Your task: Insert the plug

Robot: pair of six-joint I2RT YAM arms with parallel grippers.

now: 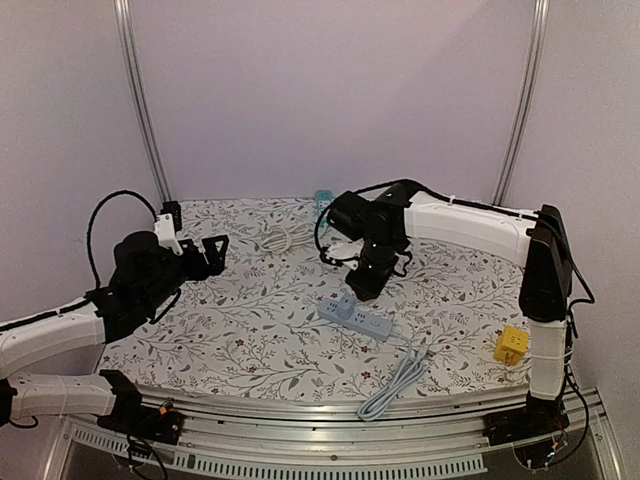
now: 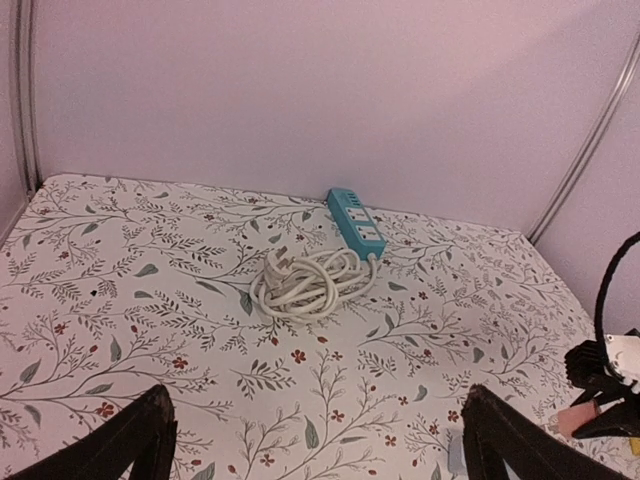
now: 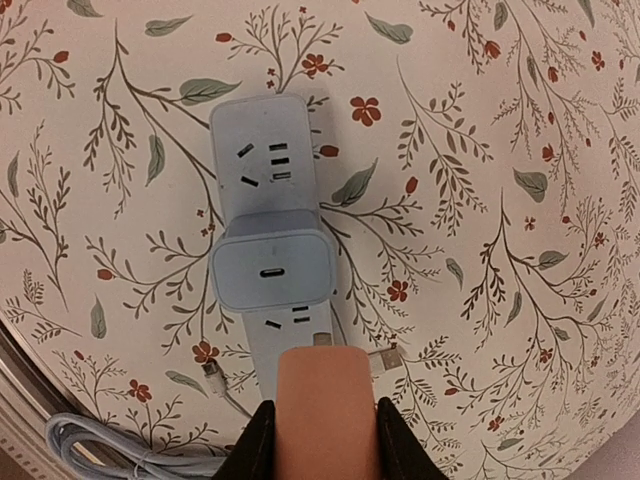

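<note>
Now, right gripper [image 3: 322,445]: clamped on peach plug [image 3: 325,390], over grey power strip [image 3: 262,150]
Charger block [image 3: 272,265]: seated on the strip
Left gripper [image 2: 315,455]: jaws wide, empty

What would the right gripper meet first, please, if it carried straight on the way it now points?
Most likely the pale blue power strip, at the socket just short of the USB charger sitting on it; depth is unclear.

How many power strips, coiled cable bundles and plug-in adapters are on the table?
Power strips: 2, grey strip and teal strip.
Coiled cable bundles: 2, white bundle and grey bundle.
Adapters: 2, grey charger plugged into the grey strip, yellow adapter.
Total: 6.
</note>
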